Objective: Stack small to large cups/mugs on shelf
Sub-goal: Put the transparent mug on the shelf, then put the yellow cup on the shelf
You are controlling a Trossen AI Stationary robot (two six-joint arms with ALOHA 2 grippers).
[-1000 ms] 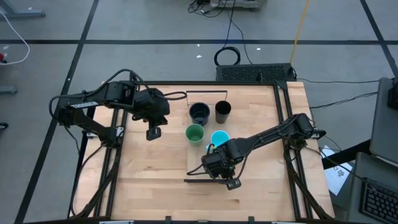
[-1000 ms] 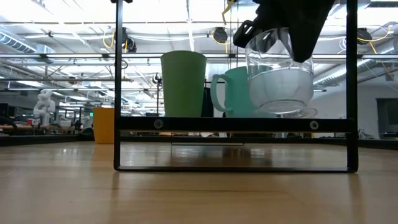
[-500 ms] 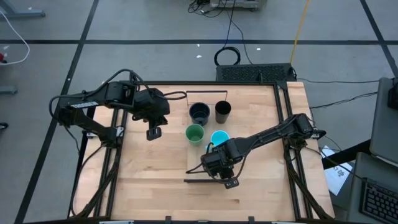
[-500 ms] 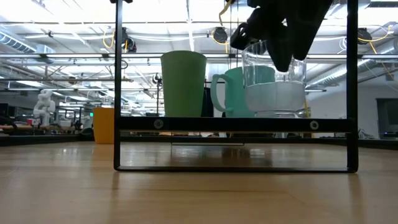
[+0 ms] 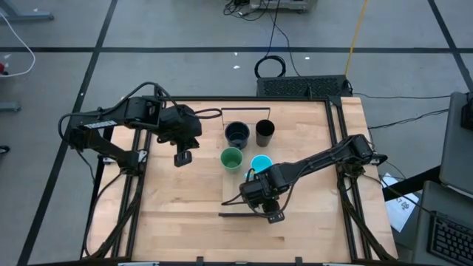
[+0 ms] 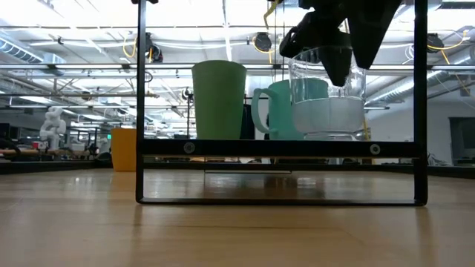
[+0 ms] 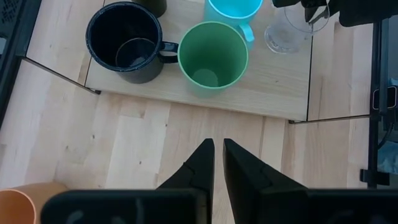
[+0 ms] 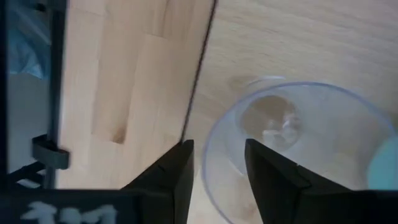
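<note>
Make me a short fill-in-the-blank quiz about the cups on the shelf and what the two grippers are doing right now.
1. The right gripper straddles the rim of the ____ cup.
2. The cup between the dark mug and the clear cup is ____.
3. The left gripper holds ____.
4. The clear cup rests on the ____.

Missing words: clear; green; nothing; shelf

My right end effector point(image 5: 260, 198) covers the clear cup point(image 6: 327, 100) in the high view. Orange cup point(image 7: 22, 203) cut off at left wrist pic's edge. Black cup point(image 7: 149, 5) mostly cropped too.
</note>
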